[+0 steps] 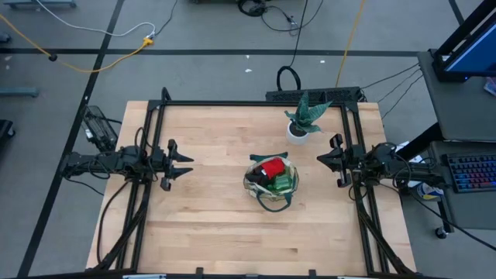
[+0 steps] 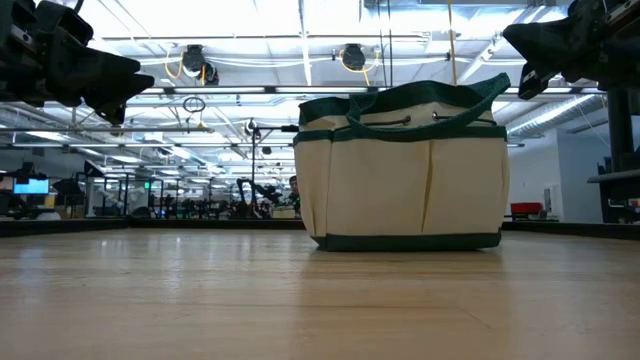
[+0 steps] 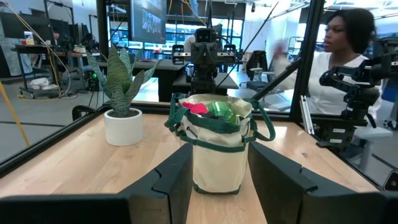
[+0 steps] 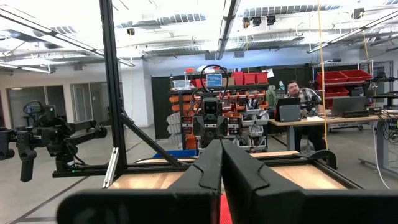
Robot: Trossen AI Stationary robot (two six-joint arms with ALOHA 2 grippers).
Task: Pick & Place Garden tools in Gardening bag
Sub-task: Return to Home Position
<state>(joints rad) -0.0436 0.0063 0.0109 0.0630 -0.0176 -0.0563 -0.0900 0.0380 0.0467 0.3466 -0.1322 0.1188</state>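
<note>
Filled gardening bag (image 2: 400, 190) on the table (image 1: 209, 225), arms off to either side.
The bag stands near the table's middle, red gloves (image 1: 272, 167) showing on top inside it. A potted plant (image 1: 304, 118) stands near it at 1 o'clock. The left gripper (image 1: 190, 165) hangs open at 9 o'clock. The right gripper (image 1: 319, 159), closed and empty, is at 3 o'clock.

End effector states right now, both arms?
Left end effector: open, empty, left of the bag.
Right end effector: closed, right of the bag.
</note>
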